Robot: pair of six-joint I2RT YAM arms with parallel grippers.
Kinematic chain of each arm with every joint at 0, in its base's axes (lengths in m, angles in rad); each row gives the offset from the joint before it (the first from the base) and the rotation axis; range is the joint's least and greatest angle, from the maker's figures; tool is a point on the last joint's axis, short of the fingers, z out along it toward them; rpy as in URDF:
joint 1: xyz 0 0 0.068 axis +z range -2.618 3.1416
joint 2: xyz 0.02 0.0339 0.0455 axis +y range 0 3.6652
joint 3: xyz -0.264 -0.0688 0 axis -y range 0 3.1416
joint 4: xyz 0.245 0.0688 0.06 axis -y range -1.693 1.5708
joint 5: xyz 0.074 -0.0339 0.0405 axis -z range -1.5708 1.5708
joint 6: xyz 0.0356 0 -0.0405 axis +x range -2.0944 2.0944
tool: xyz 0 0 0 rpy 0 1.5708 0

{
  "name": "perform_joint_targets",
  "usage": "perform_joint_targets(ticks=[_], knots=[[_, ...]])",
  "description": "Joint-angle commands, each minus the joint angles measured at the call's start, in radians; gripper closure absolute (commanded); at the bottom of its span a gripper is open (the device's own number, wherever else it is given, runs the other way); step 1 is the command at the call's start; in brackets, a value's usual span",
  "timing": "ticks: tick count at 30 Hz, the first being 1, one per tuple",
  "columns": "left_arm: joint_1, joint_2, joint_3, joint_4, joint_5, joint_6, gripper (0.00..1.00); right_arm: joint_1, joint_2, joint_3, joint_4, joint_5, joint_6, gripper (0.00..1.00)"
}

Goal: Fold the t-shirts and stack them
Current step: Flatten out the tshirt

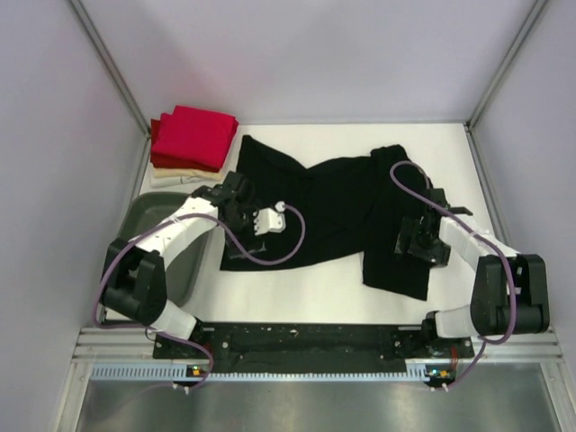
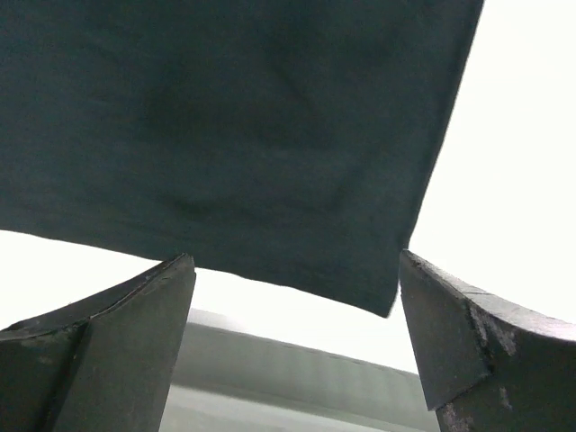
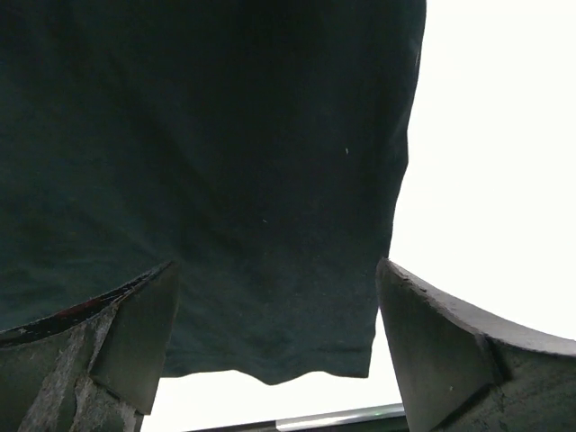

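**Black t-shirt [image 1: 333,211]: limp cloth, take by corners**

Judging as light, floppy, zero stiffness. Won't hold shape when lifted; expect sag, drag and bunching on the table [image 1: 306,301]. Not fragile, probably not slippery, likely some friction on the white surface. Best pinched at hem corners or shoulder seams, one per gripper, then pulled flat before any fold. Avoid grabbing mid-panel, which only makes a lump.

Looks plain matte black with no legible print, only a couple of tiny pale specks in the right wrist view. Lies across the centre of the top view, twisted on a diagonal from upper left to lower right, with one long flap reaching toward lower right. Wrinkled through the middle. Not flat, not folded yet.

In the left wrist view, shows a straight edge and one corner at lower centre-right, framed by the left gripper [image 2: 297,288] with fingers spread wide and nothing pinched. Same at the right gripper [image 3: 279,297]: fingers spread wide, hem edge at lower centre between them, no grip. Can't tell whether cloth brushes a finger.

Further out, at upper left of the top view: folded red t-shirts [image 1: 193,135] stacked on a cream t-shirt [image 1: 175,178], just beside the black one's upper-left tip. At the left edge, under the left arm: grey tub [image 1: 166,243].
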State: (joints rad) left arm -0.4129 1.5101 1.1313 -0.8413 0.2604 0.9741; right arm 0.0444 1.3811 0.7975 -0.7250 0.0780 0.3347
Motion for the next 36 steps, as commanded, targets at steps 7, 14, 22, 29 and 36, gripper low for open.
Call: perform_joint_targets(ticks=[7, 14, 22, 29, 36], knots=[[-0.009, 0.008, -0.320, 0.327, -0.347, 0.132, 0.02, -0.020, 0.033, -0.165, 0.243, -0.050, 0.178, 0.12], [-0.009, 0.145, -0.263, 0.323, -0.306, 0.032, 0.65, -0.035, 0.040, -0.156, 0.274, -0.155, 0.119, 0.86], [0.000, 0.023, -0.055, 0.128, -0.337, -0.099, 1.00, -0.071, -0.281, 0.107, -0.006, -0.162, 0.055, 1.00], [0.002, -0.172, 0.309, -0.122, -0.336, -0.202, 1.00, -0.072, -0.494, 0.596, -0.240, -0.116, 0.010, 1.00], [0.003, -0.270, 0.767, -0.313, -0.366, -0.259, 1.00, -0.072, -0.542, 1.049, -0.372, -0.132, -0.051, 1.00]])
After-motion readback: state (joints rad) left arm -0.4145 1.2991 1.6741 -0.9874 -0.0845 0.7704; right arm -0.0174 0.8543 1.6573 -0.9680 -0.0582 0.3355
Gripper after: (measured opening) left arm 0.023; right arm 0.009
